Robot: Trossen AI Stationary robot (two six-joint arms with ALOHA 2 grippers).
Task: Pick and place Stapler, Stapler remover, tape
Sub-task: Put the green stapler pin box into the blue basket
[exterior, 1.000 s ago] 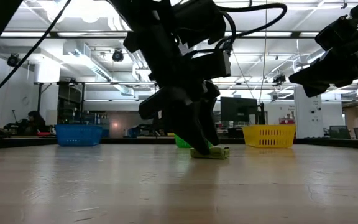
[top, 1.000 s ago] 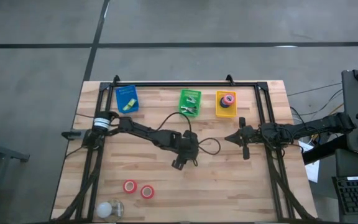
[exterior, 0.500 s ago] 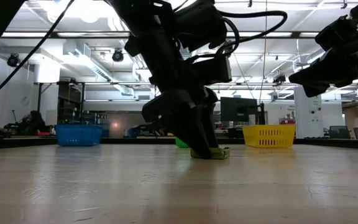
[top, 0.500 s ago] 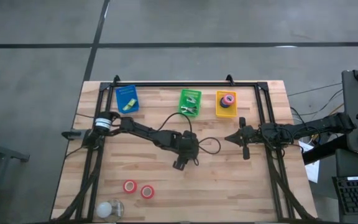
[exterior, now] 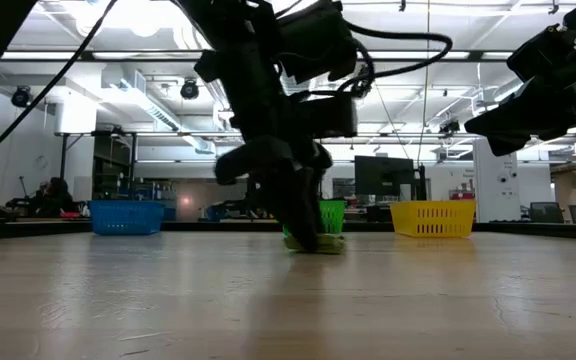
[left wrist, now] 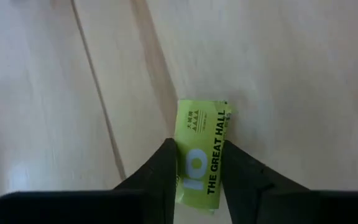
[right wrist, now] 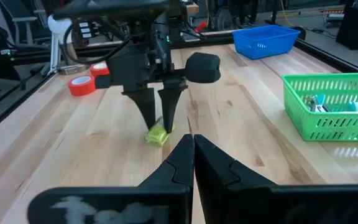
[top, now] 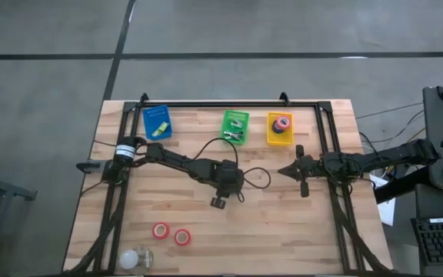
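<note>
Left wrist view: yellow-green stapler box is pinched by the left gripper at mid-bench, long axis running along the fingers. Bare wood is seen all around. Right gripper is pressed together.

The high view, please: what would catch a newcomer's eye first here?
The left end effector, at mid-table, pinches a small yellow-green packet against the wooden table. Along the far edge sit a blue basket, a green basket and a yellow basket. The right end effector waits shut nearby.
</note>
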